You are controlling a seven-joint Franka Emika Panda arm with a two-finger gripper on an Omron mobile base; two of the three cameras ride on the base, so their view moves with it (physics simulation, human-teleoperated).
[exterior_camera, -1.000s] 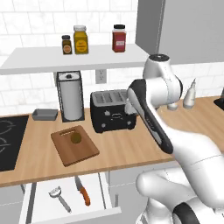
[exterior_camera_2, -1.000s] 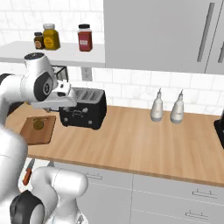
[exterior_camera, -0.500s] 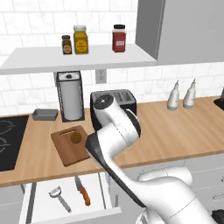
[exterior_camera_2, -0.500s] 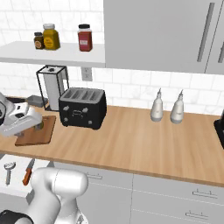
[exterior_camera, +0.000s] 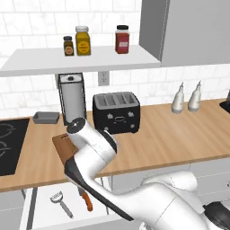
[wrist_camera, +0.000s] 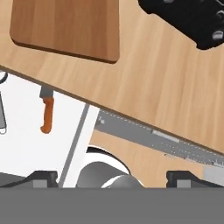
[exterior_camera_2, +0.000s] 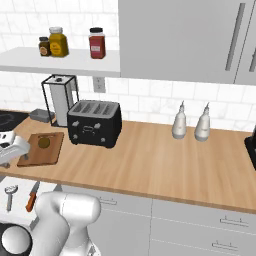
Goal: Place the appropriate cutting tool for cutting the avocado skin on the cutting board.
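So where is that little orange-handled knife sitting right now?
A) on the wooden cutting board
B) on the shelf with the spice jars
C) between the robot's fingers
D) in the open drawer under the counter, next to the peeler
D: the knife lies in the open drawer below the counter edge, beside the metal peeler, while the cutting board up on the counter carries just the avocado.

Orange-handled paring knife (exterior_camera_2: 32,196) lies flat in the open white drawer (exterior_camera_2: 20,212) below the counter edge, wooden cutting board (exterior_camera_2: 41,149) above on the counter, olive-brown avocado (exterior_camera_2: 44,142) resting on it.
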